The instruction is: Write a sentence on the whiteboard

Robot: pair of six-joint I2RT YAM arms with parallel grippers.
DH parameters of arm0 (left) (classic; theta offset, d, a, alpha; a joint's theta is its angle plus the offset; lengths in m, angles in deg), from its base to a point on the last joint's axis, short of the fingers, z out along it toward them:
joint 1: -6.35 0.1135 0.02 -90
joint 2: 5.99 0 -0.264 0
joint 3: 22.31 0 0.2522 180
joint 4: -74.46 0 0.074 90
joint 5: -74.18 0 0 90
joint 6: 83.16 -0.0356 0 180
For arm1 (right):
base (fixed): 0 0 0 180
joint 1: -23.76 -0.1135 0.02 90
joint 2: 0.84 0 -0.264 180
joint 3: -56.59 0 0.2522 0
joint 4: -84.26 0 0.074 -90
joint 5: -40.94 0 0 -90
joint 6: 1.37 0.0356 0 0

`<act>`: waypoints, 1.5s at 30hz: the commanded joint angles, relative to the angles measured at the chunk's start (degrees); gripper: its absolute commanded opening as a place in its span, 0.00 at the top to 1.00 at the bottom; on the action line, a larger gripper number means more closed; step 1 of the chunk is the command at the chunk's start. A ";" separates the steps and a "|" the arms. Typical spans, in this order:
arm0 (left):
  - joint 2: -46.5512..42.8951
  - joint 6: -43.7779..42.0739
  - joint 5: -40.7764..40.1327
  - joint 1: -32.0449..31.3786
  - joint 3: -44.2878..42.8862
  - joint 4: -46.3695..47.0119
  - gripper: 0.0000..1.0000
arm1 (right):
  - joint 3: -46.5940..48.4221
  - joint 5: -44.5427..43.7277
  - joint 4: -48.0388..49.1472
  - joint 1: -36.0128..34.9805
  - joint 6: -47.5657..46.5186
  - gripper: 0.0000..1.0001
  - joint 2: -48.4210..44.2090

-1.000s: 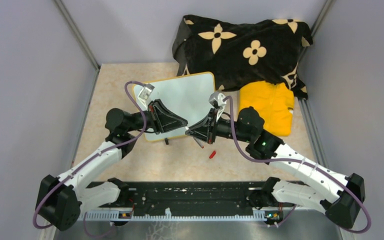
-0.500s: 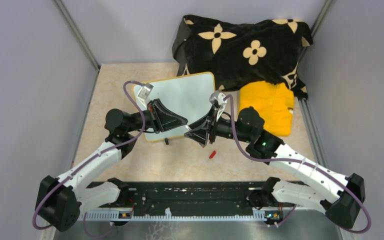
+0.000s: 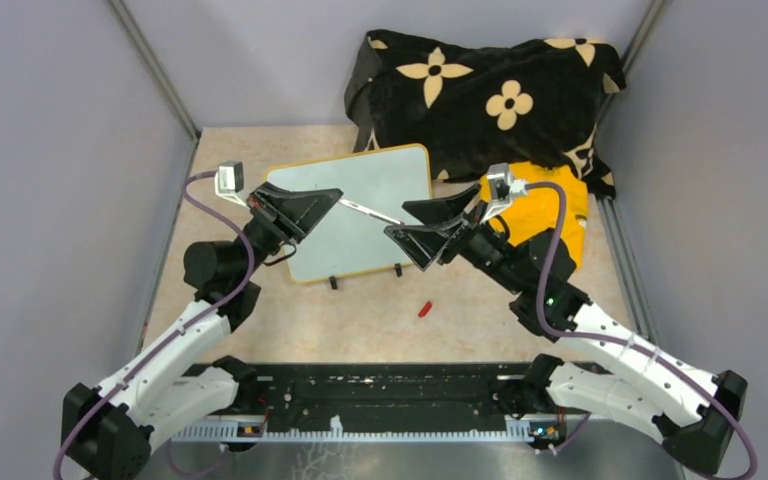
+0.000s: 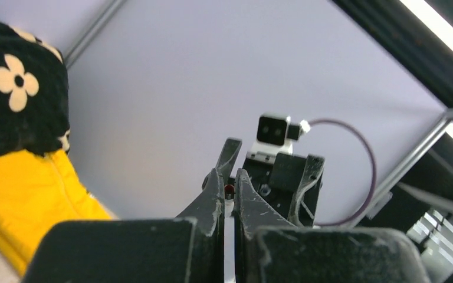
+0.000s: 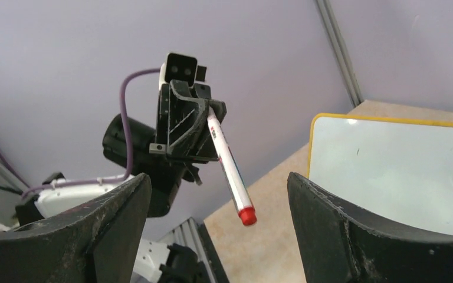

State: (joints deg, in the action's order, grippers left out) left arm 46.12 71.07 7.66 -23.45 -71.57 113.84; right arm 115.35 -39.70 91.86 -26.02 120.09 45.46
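The whiteboard (image 3: 365, 215) stands propped up on the table, a glossy white surface in a tan-yellow frame, also seen in the right wrist view (image 5: 401, 171). No sentence shows on it. My left gripper (image 3: 335, 198) hovers over the board's left part, shut on a slim red-and-white marker (image 3: 370, 212) that points right. In the left wrist view the fingers (image 4: 215, 200) pinch the marker's body (image 4: 229, 190). My right gripper (image 3: 397, 220) is open, its fingers either side of the marker's red end (image 5: 248, 217) without touching it.
A small red cap (image 3: 424, 308) lies on the table in front of the board. A yellow cloth (image 3: 545, 215) sits right of the board under my right arm. A black floral blanket (image 3: 490, 90) fills the back right corner. Grey walls enclose the table.
The right gripper has opened and let go of the marker, which the left gripper now holds. Both grippers have lifted from the board's front edge and moved apart over the board.
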 commanded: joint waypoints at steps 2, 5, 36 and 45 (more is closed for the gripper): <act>-0.70 7.39 -12.92 0.01 0.40 5.58 1.00 | -0.20 -4.41 14.41 -0.23 8.52 0.17 3.01; -0.70 9.33 -15.38 -0.06 0.37 5.65 1.00 | 1.55 -2.82 17.02 -0.23 10.27 0.17 6.06; -6.14 10.65 -22.16 -0.34 2.31 -1.42 1.00 | 18.92 10.33 13.65 0.30 19.79 0.63 24.26; -7.15 9.02 -22.05 -0.34 1.80 -3.98 1.00 | 18.38 9.16 13.74 0.64 20.19 0.64 24.01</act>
State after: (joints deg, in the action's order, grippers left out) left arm 39.89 81.58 -13.78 -23.54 -69.04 111.22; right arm 131.21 -30.96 103.01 -25.82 139.46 70.08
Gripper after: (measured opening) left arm 0.027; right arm 0.354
